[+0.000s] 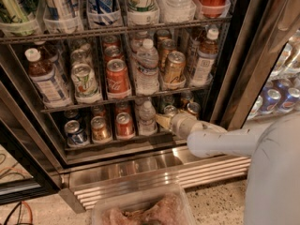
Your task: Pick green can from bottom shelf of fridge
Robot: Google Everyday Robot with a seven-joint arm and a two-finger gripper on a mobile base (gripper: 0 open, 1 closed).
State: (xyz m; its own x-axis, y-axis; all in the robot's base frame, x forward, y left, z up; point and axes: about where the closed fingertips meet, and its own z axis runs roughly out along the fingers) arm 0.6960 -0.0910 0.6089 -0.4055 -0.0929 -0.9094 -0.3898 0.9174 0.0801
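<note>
The fridge (234, 69) stands open in front of me with wire racks of drinks. On the bottom shelf (117, 143) a row runs from left to right: a blue can (75, 133), a gold can (99, 128), a red can (124, 124) and a water bottle (146, 117). The green can (170, 110), dark with a silver top, stands right of the bottle. My gripper (164, 121) reaches in from the right on its white arm (220, 142). It sits just in front of and below the green can's top, hiding the can's lower body.
A brown-topped can (192, 108) stands right of the green can, close to the arm. The middle rack (126, 97) hangs directly above the gripper. A ribbed steel base (154, 170) runs below, and a clear tray (143, 210) sits at the bottom edge.
</note>
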